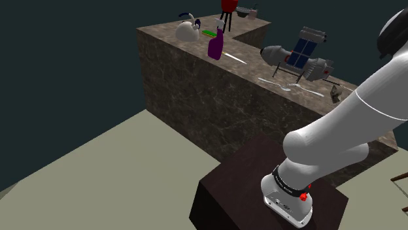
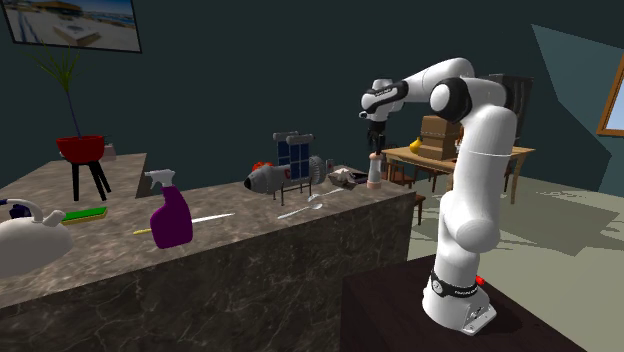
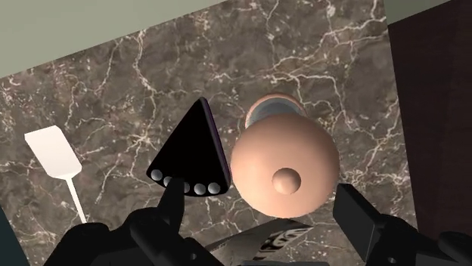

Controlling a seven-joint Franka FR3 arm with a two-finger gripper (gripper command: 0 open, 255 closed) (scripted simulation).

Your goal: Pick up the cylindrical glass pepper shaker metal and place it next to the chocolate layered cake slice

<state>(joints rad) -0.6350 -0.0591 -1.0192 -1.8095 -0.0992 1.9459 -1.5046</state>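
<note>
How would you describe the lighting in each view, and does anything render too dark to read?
Shoulder view: dim, the counter top paler than its darker front. Second exterior view: equally dim, dark walls. Wrist view: brightest; the cake slice reads as a nearly black wedge, the shaker evenly lit.

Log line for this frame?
phase: pre-grasp | claw: open, above pepper shaker | cake slice: beside shaker on marble counter
</note>
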